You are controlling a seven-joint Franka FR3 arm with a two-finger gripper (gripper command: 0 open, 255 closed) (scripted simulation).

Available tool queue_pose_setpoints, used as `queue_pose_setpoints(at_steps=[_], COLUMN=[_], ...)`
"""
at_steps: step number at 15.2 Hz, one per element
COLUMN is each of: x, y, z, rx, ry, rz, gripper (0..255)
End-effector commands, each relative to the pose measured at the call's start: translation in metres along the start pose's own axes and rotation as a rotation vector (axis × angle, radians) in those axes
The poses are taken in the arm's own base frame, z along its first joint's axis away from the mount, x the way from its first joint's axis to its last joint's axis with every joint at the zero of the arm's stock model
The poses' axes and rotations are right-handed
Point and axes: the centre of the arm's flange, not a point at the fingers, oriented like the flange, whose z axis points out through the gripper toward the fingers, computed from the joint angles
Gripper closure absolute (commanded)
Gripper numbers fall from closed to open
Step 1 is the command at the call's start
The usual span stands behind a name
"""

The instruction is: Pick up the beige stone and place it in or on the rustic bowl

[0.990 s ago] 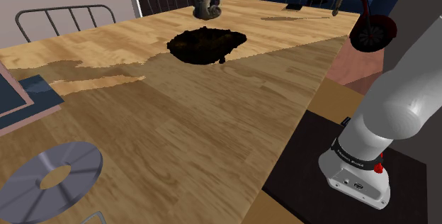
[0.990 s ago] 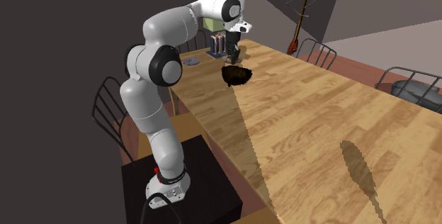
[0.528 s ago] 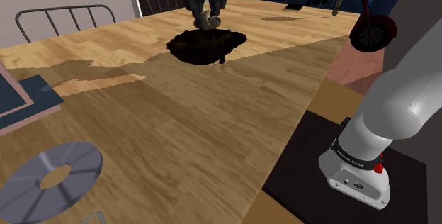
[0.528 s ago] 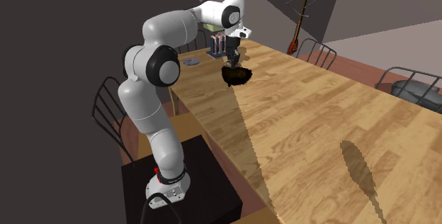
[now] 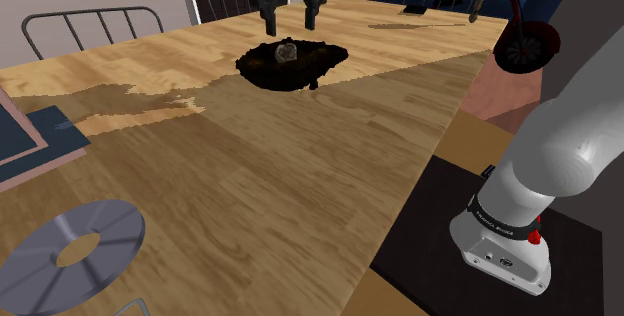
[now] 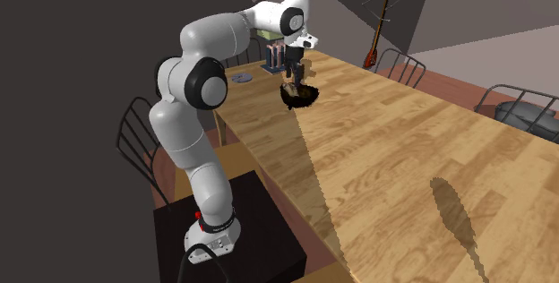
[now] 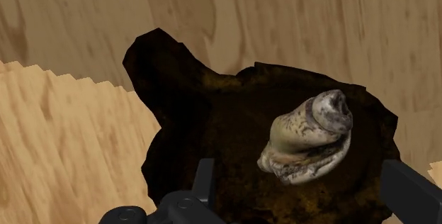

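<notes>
The beige, banded stone lies inside the dark, ragged-edged rustic bowl on the far part of the wooden table. My black gripper hangs open just above it, and neither finger touches the stone. In the wrist view the stone rests on the bowl's dark floor, between the two spread fingers and a little beyond them. In the second exterior view the gripper hovers over the bowl near the table's far end.
A grey disc lies near the table's front corner, with the dark blue base of a box of upright items at the shoulder view's left edge. Metal chairs stand behind the table. The box of upright items sits beyond the bowl in the second exterior view. The black stand is at lower right.
The gripper carried the stone down over the bowl, then opened. The stone dropped into the bowl and the gripper has risen slightly.
</notes>
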Motion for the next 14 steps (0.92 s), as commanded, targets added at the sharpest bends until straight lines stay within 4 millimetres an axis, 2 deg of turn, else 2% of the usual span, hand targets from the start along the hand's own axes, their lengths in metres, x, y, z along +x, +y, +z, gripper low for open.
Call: queue_pose_setpoints(at_steps=[1,2,6,14], x=[0.000,0.000,0.000,0.000], y=[0.000,0.000,0.000,0.000], z=[0.000,0.000,-0.050,-0.050], rx=[0.000,0.000,0.000,0.000], ry=[0.000,0.000,0.000,0.000], rz=[0.000,0.000,0.000,0.000], gripper=[0,0,0,0])
